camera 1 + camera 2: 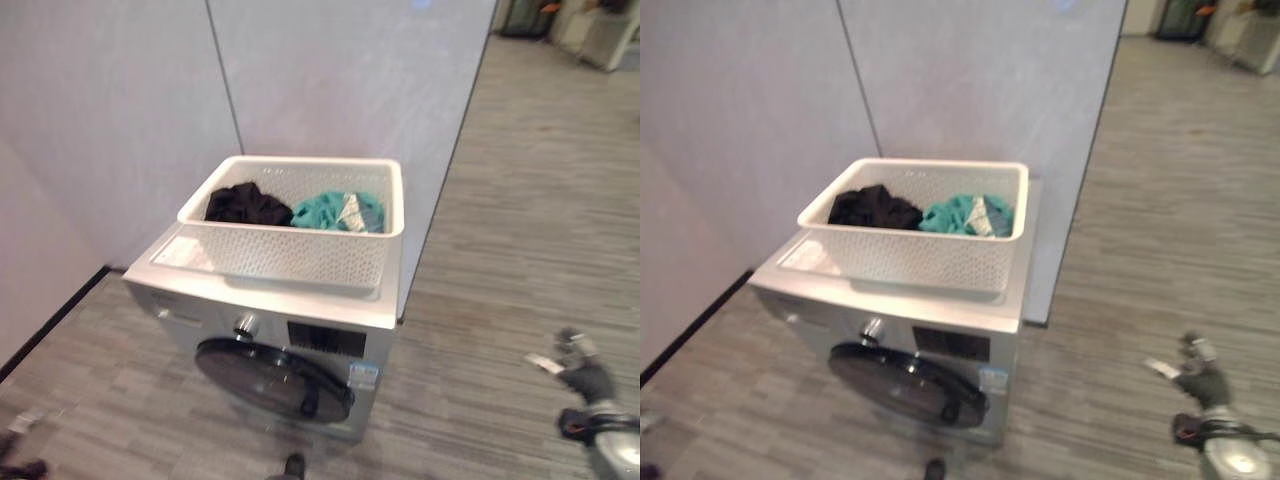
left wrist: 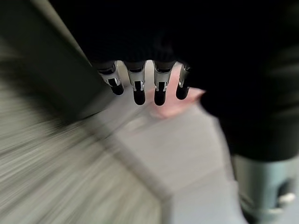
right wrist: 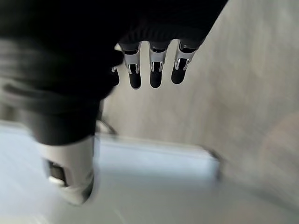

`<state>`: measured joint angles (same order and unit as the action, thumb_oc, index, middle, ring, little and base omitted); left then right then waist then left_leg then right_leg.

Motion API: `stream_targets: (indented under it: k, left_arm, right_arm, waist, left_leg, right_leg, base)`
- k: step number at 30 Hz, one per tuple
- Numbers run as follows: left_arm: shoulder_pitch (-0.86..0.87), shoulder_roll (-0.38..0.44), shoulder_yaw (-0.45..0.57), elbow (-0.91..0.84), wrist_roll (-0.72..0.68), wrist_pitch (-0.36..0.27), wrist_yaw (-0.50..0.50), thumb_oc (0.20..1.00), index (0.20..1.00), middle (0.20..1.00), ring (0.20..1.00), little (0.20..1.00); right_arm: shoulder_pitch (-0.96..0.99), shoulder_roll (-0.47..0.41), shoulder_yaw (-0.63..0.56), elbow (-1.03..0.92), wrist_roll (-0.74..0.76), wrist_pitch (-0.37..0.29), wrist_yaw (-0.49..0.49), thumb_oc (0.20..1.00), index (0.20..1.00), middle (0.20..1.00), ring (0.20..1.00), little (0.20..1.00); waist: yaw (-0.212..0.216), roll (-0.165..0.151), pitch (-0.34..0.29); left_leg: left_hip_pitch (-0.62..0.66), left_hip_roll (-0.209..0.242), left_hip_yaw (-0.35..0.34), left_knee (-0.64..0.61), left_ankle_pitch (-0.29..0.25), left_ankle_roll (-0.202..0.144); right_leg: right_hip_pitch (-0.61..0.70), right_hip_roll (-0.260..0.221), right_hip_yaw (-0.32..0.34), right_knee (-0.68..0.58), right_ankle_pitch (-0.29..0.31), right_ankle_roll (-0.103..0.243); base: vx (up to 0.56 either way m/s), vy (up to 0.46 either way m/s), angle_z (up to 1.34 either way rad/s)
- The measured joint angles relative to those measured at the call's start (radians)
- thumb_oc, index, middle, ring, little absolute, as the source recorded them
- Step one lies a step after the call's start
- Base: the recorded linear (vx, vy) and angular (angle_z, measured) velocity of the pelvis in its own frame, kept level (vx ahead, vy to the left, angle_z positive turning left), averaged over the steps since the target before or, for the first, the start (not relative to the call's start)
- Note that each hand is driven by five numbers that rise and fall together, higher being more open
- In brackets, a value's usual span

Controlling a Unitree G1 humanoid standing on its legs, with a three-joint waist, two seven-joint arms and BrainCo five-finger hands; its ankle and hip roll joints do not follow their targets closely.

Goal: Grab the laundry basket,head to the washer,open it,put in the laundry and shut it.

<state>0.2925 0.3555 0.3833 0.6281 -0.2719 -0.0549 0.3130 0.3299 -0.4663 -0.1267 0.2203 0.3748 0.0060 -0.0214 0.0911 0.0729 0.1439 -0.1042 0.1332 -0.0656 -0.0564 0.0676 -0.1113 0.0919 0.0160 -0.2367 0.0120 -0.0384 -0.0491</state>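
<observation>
A white perforated laundry basket (image 1: 300,255) stands on top of a silver washer (image 1: 200,290). Inside the basket lie a black garment (image 1: 245,205) and a teal garment (image 1: 340,212). The washer's dark round door (image 1: 272,380) is shut, with a knob (image 1: 244,324) above it. My right hand (image 1: 585,375) hangs low to the washer's right, well away from it, fingers (image 3: 158,70) straight and holding nothing. In its wrist view my left hand (image 2: 139,88) also hangs with straight fingers, empty, over the floor.
Pale partition walls (image 1: 330,70) stand behind and to the left of the washer. Grey plank floor (image 1: 530,230) stretches to the right and in front. Some furniture (image 1: 600,30) stands far off at the back right.
</observation>
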Motion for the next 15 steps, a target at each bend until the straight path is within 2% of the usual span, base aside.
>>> stream_targets:
  k: [1,2,3,4,5,6,7,9,10,12,13,14,15]
  left_arm:
    - [-0.001,-0.031,-0.047,0.059,-0.023,-0.008,-0.012,1.000,1.000,1.000,1.000,1.000]
    - [-0.044,-0.038,-0.112,0.193,-0.050,0.002,-0.038,1.000,1.000,1.000,1.000,1.000]
    - [-0.093,-0.031,-0.138,0.304,-0.064,-0.006,-0.048,1.000,1.000,1.000,1.000,1.000]
    - [-0.157,-0.054,-0.183,0.438,-0.087,-0.003,-0.053,1.000,1.000,1.000,1.000,1.000]
    - [-0.177,-0.057,-0.205,0.457,-0.095,0.004,-0.063,1.000,1.000,1.000,1.000,1.000]
    - [-0.194,-0.078,-0.253,0.486,-0.118,0.000,-0.078,1.000,1.000,1.000,1.000,1.000]
    - [-0.248,-0.101,-0.285,0.565,-0.124,0.003,-0.097,1.000,1.000,1.000,1.000,1.000]
    - [-0.265,-0.137,-0.317,0.592,-0.123,0.003,-0.103,1.000,1.000,1.000,1.000,1.000]
    - [-0.269,-0.154,-0.320,0.606,-0.123,0.007,-0.109,1.000,1.000,1.000,1.000,1.000]
    - [-0.278,-0.177,-0.354,0.625,-0.120,0.006,-0.121,1.000,1.000,1.000,1.000,1.000]
    - [-0.283,-0.177,-0.360,0.631,-0.117,0.006,-0.120,1.000,1.000,1.000,1.000,1.000]
    - [-0.284,-0.181,-0.367,0.623,-0.114,0.004,-0.121,1.000,1.000,1.000,1.000,1.000]
    - [-0.295,-0.183,-0.383,0.603,-0.113,0.002,-0.120,1.000,1.000,1.000,1.000,1.000]
  right_arm:
    - [-0.028,0.016,0.059,0.073,-0.006,-0.003,0.005,1.000,1.000,1.000,1.000,1.000]
    - [-0.051,0.016,0.110,0.131,-0.008,0.004,0.015,1.000,1.000,1.000,1.000,1.000]
    - [-0.060,0.011,0.131,0.155,-0.008,0.003,0.016,1.000,1.000,1.000,1.000,1.000]
    - [-0.084,0.026,0.168,0.232,-0.010,-0.007,0.022,1.000,1.000,1.000,1.000,1.000]
    - [-0.108,0.027,0.180,0.269,-0.010,-0.003,0.021,1.000,1.000,1.000,1.000,1.000]
    - [-0.140,0.050,0.231,0.346,-0.009,-0.005,0.023,1.000,1.000,1.000,1.000,1.000]
    - [-0.204,0.077,0.299,0.452,-0.009,0.000,0.022,1.000,1.000,1.000,1.000,1.000]
    - [-0.232,0.130,0.339,0.509,-0.010,-0.002,0.019,1.000,1.000,1.000,1.000,1.000]
    - [-0.237,0.156,0.353,0.518,-0.011,0.001,0.015,1.000,1.000,1.000,1.000,1.000]
    - [-0.256,0.189,0.396,0.602,-0.029,-0.003,0.002,1.000,1.000,1.000,1.000,1.000]
    - [-0.258,0.192,0.403,0.633,-0.030,-0.001,0.000,1.000,1.000,1.000,1.000,1.000]
    - [-0.251,0.180,0.407,0.631,-0.033,0.000,0.000,1.000,1.000,1.000,1.000,1.000]
    - [-0.253,0.165,0.404,0.623,-0.036,0.000,-0.001,1.000,1.000,1.000,1.000,1.000]
  waist:
    - [0.013,-0.025,0.010]
    - [0.012,-0.035,0.020]
    - [0.006,-0.040,0.027]
    - [-0.006,-0.040,0.035]
    - [-0.011,-0.046,0.041]
    - [-0.003,-0.066,0.055]
    - [0.008,-0.095,0.071]
    - [0.006,-0.126,0.089]
    - [0.002,-0.135,0.093]
    - [-0.014,-0.137,0.095]
    - [-0.019,-0.127,0.092]
    - [-0.026,-0.102,0.083]
    - [-0.055,-0.075,0.081]
  left_leg:
    - [0.002,-0.007,0.009,0.004,0.005,-0.007]
    - [0.008,0.004,0.025,0.022,0.009,-0.024]
    - [0.016,0.012,0.038,0.025,0.010,-0.026]
    - [0.018,0.036,0.107,0.044,-0.005,-0.020]
    - [0.017,0.048,0.144,0.048,-0.003,-0.024]
    - [0.007,0.054,0.197,0.059,-0.005,-0.023]
    - [-0.019,0.064,0.284,0.119,0.000,-0.031]
    - [-0.022,0.087,0.294,0.219,0.001,-0.035]
    - [-0.011,0.100,0.292,0.256,0.001,-0.034]
    - [0.054,0.129,0.203,0.346,-0.014,-0.039]
    - [0.073,0.128,0.180,0.368,-0.028,-0.043]
    - [0.096,0.129,0.156,0.327,-0.043,-0.057]
    - [0.126,0.108,0.168,0.239,-0.109,-0.037]
  right_leg:
    - [0.001,-0.010,-0.016,-0.018,0.014,-0.003]
    - [0.019,-0.005,-0.053,-0.054,0.032,-0.011]
    - [0.035,-0.001,-0.076,-0.075,0.034,-0.010]
    - [0.043,0.006,-0.131,-0.088,0.060,-0.013]
    - [0.042,0.006,-0.137,-0.090,0.054,-0.010]
    - [0.031,-0.012,-0.163,-0.088,0.068,-0.025]
    - [0.037,-0.040,-0.182,-0.108,0.086,-0.022]
    - [0.034,-0.071,-0.199,-0.108,0.099,-0.028]
    - [0.036,-0.085,-0.196,-0.108,0.093,-0.018]
    - [0.046,-0.127,-0.181,-0.108,0.100,-0.027]
    - [0.050,-0.140,-0.184,-0.103,0.109,0.001]
    - [0.046,-0.148,-0.169,-0.096,0.100,0.044]
    - [0.041,-0.158,-0.131,-0.098,0.114,0.080]
  base:
    - [-0.26,-0.064,0.62]
    - [-0.33,-0.076,0.76]
    - [-0.26,-0.047,1.25]
    - [-0.20,-0.054,1.07]
    - [-0.17,-0.028,0.96]
    - [-0.13,-0.014,0.53]
    - [-0.10,0.010,0.44]
    - [-0.06,0.036,0.26]
    - [-0.12,0.156,0.17]
    - [-0.09,0.150,0.15]
    - [-0.01,0.162,0.19]
    - [0.01,0.362,0.49]
    - [0.03,0.295,0.70]
